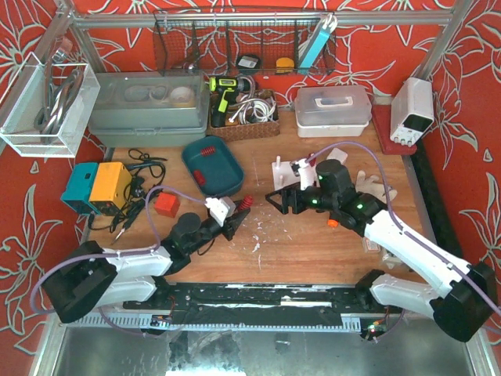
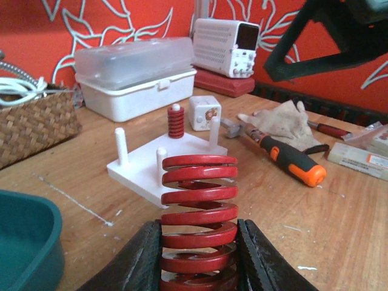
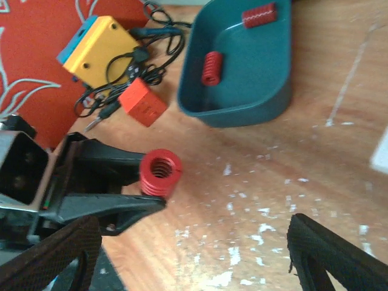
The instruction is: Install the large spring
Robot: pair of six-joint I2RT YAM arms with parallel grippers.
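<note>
My left gripper (image 2: 199, 229) is shut on the large red spring (image 2: 199, 200), gripping its lower coils so it sticks out forward past the fingertips. In the top view this gripper (image 1: 237, 217) and the spring (image 1: 244, 204) are at the table's middle. The white base plate (image 2: 142, 163) with upright pegs lies just beyond the spring, with a small red spring (image 2: 176, 121) on one peg; in the top view the plate (image 1: 291, 174) is behind the right gripper. My right gripper (image 1: 274, 200) is open and empty, its fingers (image 3: 330, 257) wide apart, looking at the spring's hollow end (image 3: 160, 171).
A teal tray (image 3: 254, 103) holds two more red springs (image 3: 211, 68). An orange cube (image 3: 142, 102) and a yellow-and-teal box (image 3: 97, 48) with cables lie to the left. A screwdriver (image 2: 291, 160), a rag (image 2: 282, 124) and a white cube (image 2: 204, 112) lie near the plate.
</note>
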